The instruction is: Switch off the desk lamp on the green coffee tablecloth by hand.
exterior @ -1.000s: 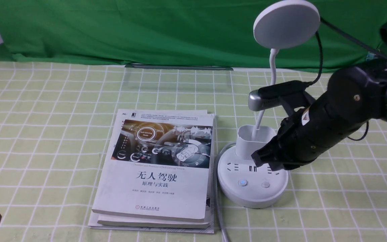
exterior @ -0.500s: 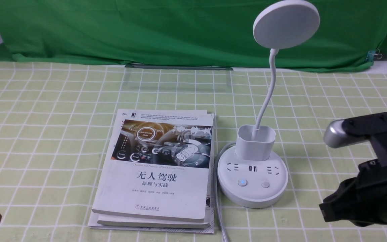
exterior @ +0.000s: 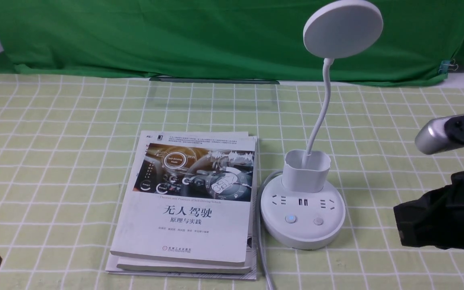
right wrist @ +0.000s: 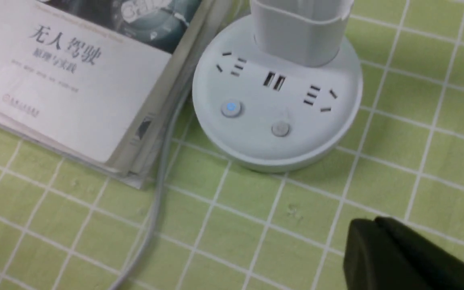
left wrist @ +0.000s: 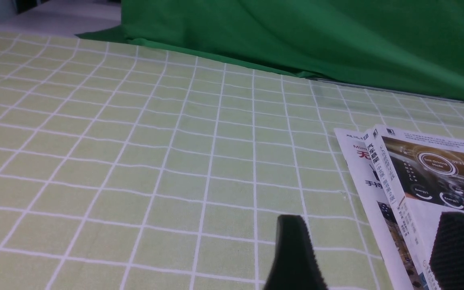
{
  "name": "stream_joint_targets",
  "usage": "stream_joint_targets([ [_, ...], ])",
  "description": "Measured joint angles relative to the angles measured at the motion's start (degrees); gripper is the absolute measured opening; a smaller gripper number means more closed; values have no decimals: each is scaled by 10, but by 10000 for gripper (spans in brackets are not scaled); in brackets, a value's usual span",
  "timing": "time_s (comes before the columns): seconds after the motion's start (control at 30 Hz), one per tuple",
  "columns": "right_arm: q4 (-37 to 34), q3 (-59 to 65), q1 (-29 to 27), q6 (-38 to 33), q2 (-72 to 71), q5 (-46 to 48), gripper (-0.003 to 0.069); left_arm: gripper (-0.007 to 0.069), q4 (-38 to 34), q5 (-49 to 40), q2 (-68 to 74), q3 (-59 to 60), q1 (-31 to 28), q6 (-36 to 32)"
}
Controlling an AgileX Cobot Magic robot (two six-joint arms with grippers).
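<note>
The checked tablecloth [exterior: 75, 161] lay under the white desk lamp [exterior: 303, 213], which stood upright just beside the stacked books [exterior: 183, 209]. The left gripper [left wrist: 367, 249] had its jaws apart; the right gripper [right wrist: 371, 225], near the lamp, had closed jaws.

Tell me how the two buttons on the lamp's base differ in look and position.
The left button glows blue, while the right button is plain grey-white and unlit. The left button looks somewhat larger than the right button. The left button is nearer the books; the right button is farther from them. Both are round and sit on the white base.
</note>
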State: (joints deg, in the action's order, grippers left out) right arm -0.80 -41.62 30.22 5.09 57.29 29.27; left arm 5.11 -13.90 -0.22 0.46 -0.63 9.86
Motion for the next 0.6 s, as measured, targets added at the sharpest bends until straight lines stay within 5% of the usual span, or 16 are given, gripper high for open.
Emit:
stream_joint_targets([
  [0.6,15,396,-254,-47,-539,-140,41,410,0,0,0,0,0,0],
])
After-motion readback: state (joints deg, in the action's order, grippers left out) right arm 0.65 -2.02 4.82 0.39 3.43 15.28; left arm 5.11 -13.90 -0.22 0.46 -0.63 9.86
